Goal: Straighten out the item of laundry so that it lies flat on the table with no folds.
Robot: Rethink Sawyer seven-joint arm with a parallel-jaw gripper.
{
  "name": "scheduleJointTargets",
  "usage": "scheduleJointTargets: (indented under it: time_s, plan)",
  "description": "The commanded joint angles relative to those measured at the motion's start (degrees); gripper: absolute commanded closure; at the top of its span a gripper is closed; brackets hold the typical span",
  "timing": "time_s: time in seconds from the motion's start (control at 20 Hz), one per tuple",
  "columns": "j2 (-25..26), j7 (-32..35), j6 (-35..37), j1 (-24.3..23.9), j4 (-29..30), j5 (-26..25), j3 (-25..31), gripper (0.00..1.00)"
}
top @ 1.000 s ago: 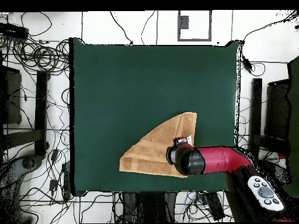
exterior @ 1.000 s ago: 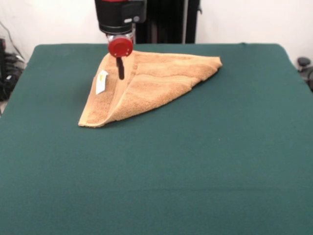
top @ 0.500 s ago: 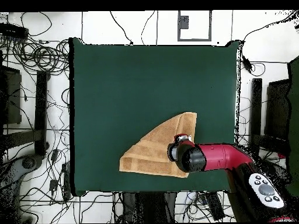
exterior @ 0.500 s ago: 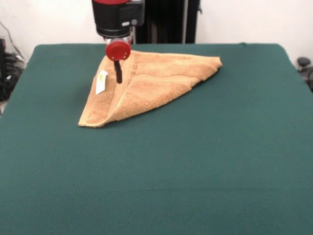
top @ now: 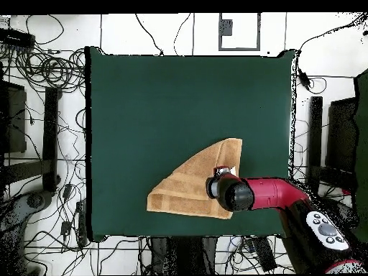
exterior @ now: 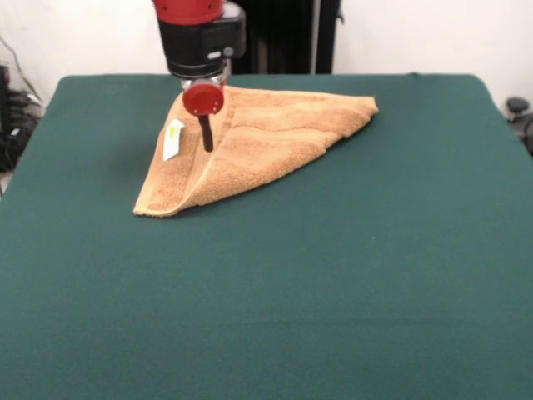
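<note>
A: Where do we stand?

B: Going left to right in the front view: the white label (exterior: pixel 173 138) sits just left of our jaws (exterior: pixel 205 133), on the towel's (exterior: pixel 258 146) flat left part. The towel lies beneath and to the right of the jaws, folded into a triangle on the green counter (exterior: pixel 333 275). Its long point runs off well to the right; another corner lies nearer the camera, below the jaws.

A: What could go wrong from here?

B: We judge the main risk is catching both layers. The folded edge runs right under the jaws, so a deep pinch would drag the whole towel instead of opening it. A shallow one could slip off the terry.

A: And the jaws themselves?

B: We see only one dark finger below the red disc, its tip over the towel near the fold. Whether it touches, we cannot tell. Whether the jaws are released or clenched, we cannot tell either; the overhead view hides them under the arm (top: pixel 262 194).
</note>
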Motion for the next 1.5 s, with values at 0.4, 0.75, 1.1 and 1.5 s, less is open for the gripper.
scheduleJointTargets:
  time_s: [0.4, 0.75, 1.1, 1.5]
  plan:
    - [5.64, -4.39, -3.88, 0.55, -2.8, 1.41, 4.17, 0.0]
    - [6.65, -3.13, -12.84, 0.51, -2.71, -1.92, 3.7, 0.0]
    - [7.24, -2.01, -30.18, 3.55, -4.44, -6.35, 0.04, 0.0]
    - [7.43, -3.53, -41.26, 1.64, -3.27, -10.61, 5.57, 0.0]
